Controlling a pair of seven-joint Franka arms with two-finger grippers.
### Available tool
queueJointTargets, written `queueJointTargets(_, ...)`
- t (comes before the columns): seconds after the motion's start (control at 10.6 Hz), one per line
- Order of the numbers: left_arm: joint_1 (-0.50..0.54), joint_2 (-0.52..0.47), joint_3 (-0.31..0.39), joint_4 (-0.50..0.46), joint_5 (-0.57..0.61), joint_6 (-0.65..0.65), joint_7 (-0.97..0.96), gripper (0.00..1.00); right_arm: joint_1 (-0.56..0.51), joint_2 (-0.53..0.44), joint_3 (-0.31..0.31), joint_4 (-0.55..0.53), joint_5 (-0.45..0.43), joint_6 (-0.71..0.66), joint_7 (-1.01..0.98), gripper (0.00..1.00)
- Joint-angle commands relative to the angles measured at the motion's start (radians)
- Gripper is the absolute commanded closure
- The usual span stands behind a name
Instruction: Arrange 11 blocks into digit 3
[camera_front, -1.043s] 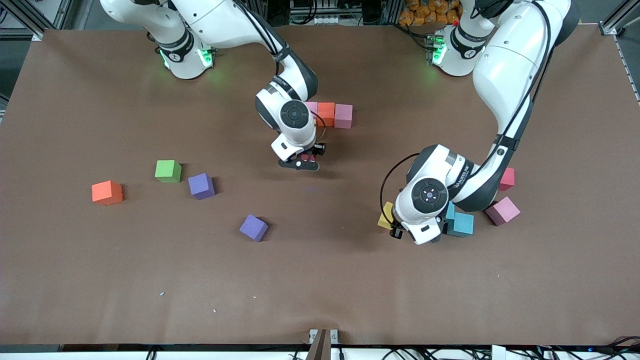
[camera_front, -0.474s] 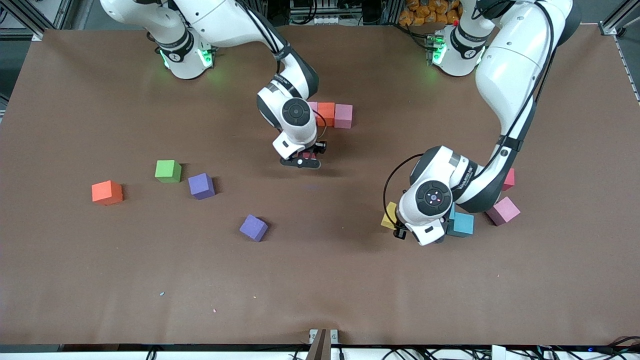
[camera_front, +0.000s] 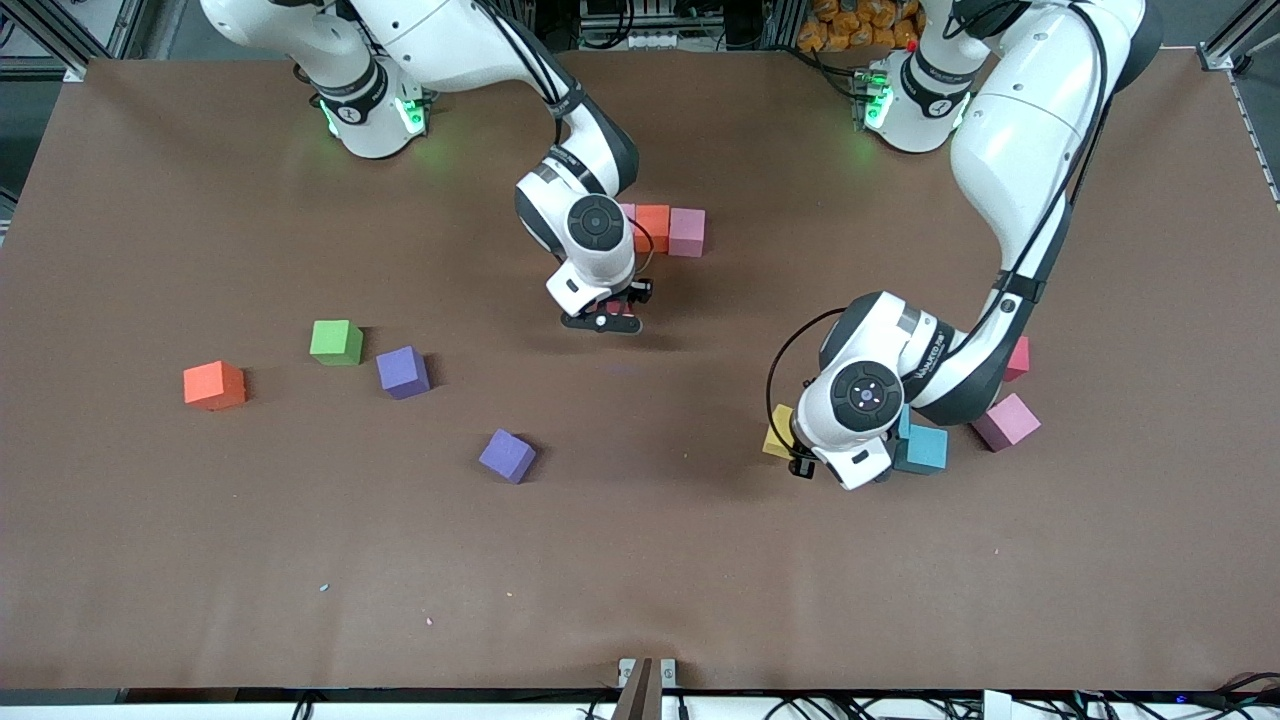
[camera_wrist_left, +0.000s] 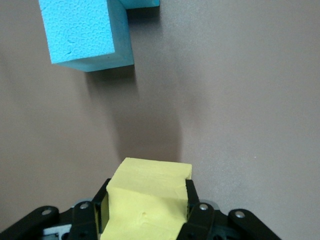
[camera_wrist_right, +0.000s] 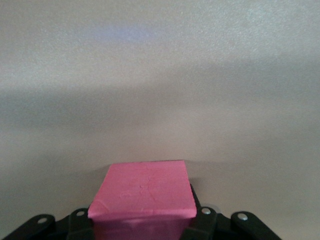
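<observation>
With only a three-block row (camera_front: 665, 228) laid near the table's middle, the right gripper (camera_wrist_right: 145, 220) is clamping a pink cube (camera_wrist_right: 143, 192) and the left gripper (camera_wrist_left: 145, 212) is clamping a yellow cube (camera_wrist_left: 147, 200), leaving most blocks scattered.

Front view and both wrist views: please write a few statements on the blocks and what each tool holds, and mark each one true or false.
1. The left tool is shut on a yellow block. True.
2. The right tool is open with nothing in it. False: it is shut on a pink block.
3. The green cube sits beside a purple block. True.
4. The row of blocks near the right arm has a cyan block in the middle. False: an orange block is there, with a second pink block beside it.
5. Two cyan blocks lie near the left tool. True.
</observation>
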Motion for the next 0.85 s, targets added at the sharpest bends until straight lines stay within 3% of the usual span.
queueJointTargets(0.0, 0.003, -0.023, -0.001, -0.022, -0.020, -0.009, -0.069, 1.00, -0.005, -0.021, -0.002, -0.025, 0.000, -0.010, -0.012, 0.85)
queueJointTargets(0.28, -0.009, -0.023, -0.024, -0.022, -0.034, -0.009, -0.184, 1.00, -0.005, -0.014, -0.003, -0.025, -0.004, -0.006, -0.012, 0.82)
queueJointTargets(0.38, -0.011, -0.021, -0.042, -0.024, -0.038, -0.009, -0.213, 1.00, -0.005, -0.015, -0.003, -0.025, -0.004, -0.009, -0.012, 0.72)
queueJointTargets(0.47, -0.011, -0.021, -0.046, -0.031, -0.040, -0.009, -0.230, 1.00, -0.007, -0.018, -0.003, -0.025, -0.004, -0.012, -0.012, 0.21)
queueJointTargets(0.57, -0.011, -0.023, -0.049, -0.039, -0.040, -0.009, -0.249, 1.00, -0.005, -0.023, -0.003, -0.023, -0.004, -0.018, -0.008, 0.00)
queueJointTargets(0.76, -0.004, -0.023, -0.062, -0.060, -0.040, -0.008, -0.276, 1.00, -0.005, -0.055, -0.003, -0.022, -0.004, -0.065, -0.011, 0.00)
